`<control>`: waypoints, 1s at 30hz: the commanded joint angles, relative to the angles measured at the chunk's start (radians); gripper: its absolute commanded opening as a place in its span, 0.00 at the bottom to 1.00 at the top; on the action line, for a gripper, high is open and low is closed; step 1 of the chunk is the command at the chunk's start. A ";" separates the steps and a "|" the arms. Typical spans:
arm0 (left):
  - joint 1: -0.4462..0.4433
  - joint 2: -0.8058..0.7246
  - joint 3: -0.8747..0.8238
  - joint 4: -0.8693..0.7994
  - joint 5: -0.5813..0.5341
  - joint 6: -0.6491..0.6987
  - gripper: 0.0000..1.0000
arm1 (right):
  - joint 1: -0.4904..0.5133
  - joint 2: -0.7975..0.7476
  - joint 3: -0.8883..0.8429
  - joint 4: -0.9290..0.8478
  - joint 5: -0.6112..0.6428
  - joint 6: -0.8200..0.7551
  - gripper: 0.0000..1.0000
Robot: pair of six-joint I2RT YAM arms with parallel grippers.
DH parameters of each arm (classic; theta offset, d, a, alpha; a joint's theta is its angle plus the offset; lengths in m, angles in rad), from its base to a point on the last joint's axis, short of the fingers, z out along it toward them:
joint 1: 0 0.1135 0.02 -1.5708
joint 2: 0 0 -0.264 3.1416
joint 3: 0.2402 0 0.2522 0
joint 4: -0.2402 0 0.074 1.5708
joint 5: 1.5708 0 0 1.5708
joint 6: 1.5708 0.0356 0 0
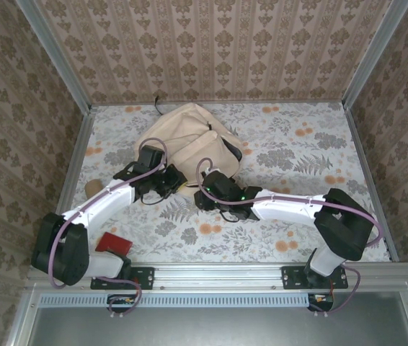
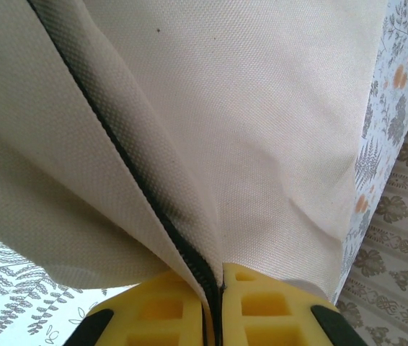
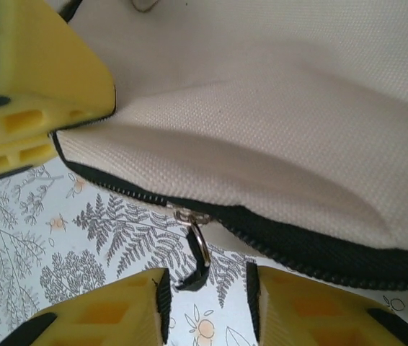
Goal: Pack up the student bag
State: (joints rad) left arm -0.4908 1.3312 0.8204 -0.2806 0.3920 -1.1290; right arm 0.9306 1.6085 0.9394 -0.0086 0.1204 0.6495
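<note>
The left gripper (image 2: pixel 215 306) is clamped shut on the zipper edge of the one student bag (image 1: pixel 189 133), upper centre in the top view. The right gripper (image 3: pixel 205 303) has its jaws apart, with one zipper pull (image 3: pixel 195 249) hanging between the tips. One red object (image 1: pixel 114 243) lies lower left.

Mock-home robot test booth: aluminium frame (image 1: pixel 54 56), damask wallpapered walls (image 1: pixel 218 50), fern-print tabletop (image 1: pixel 298 155).
</note>
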 commanded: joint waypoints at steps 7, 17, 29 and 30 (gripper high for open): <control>-0.009 -0.017 0.019 0.000 0.000 0.005 0.09 | 0.006 0.030 0.053 0.008 0.091 -0.021 0.23; -0.006 -0.038 0.000 -0.088 -0.133 0.027 0.04 | 0.000 -0.037 0.062 -0.219 0.174 -0.019 0.03; 0.013 -0.041 -0.083 -0.088 -0.173 0.049 0.00 | -0.089 -0.084 0.059 -0.519 0.276 0.001 0.00; 0.015 -0.041 -0.083 -0.089 -0.172 0.052 0.00 | -0.096 -0.084 0.062 -0.524 0.284 0.003 0.00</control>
State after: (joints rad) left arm -0.5072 1.3087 0.7639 -0.2825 0.3386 -1.1210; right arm 0.8917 1.5597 1.0065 -0.2977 0.2359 0.6315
